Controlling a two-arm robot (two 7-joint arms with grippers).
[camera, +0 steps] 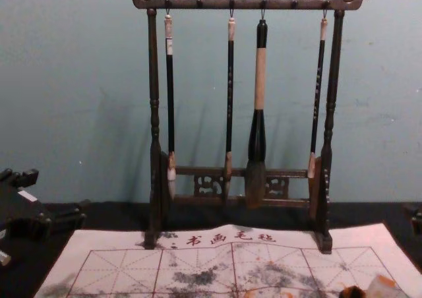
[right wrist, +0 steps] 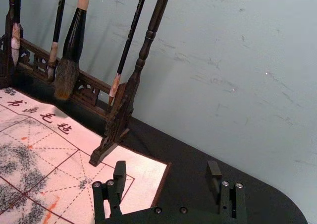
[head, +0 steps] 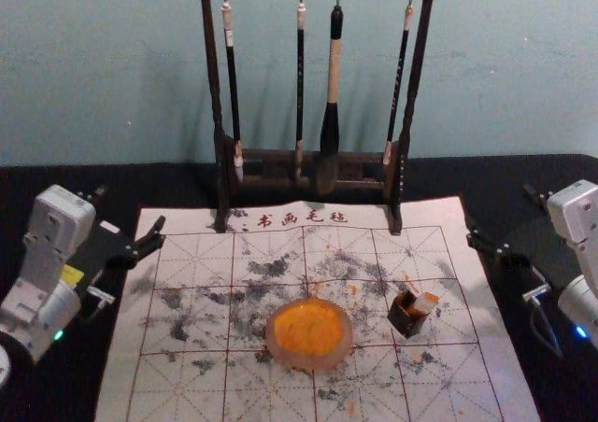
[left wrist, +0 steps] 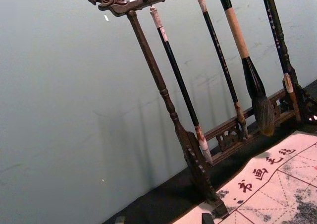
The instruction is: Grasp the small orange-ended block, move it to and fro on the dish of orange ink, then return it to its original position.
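Head view has a round, thick-walled dish [head: 347, 339] toward the bench's near edge, about midway between its left and right edges, its wall pale and frosted-looking, with orange ink [head: 309, 329] spread over the inside. Between it and the bench's right edge stands a small dark square cup [head: 408, 319], orange staining its mouth. The small orange-ended block [head: 425, 302], pale and slightly translucent, tilts out at that mouth toward the bench's right edge; how deep it sits I cannot tell. Both containers rest on a flat white cloth mat [head: 177, 358], ruled in red and blotched with black and orange, laid over the dark bench [head: 56, 184]. Near the bench's far edge rises a turned, carved wooden rack [head: 213, 77], four brushes [head: 333, 67] hanging from it, the thickest with a full, dark tuft. The left gripper [head: 132, 208] hangs by the mat's far left corner, its fingers spread open with nothing between them; the right gripper [head: 499, 213] is parked by the far right corner, its fingers likewise apart and empty
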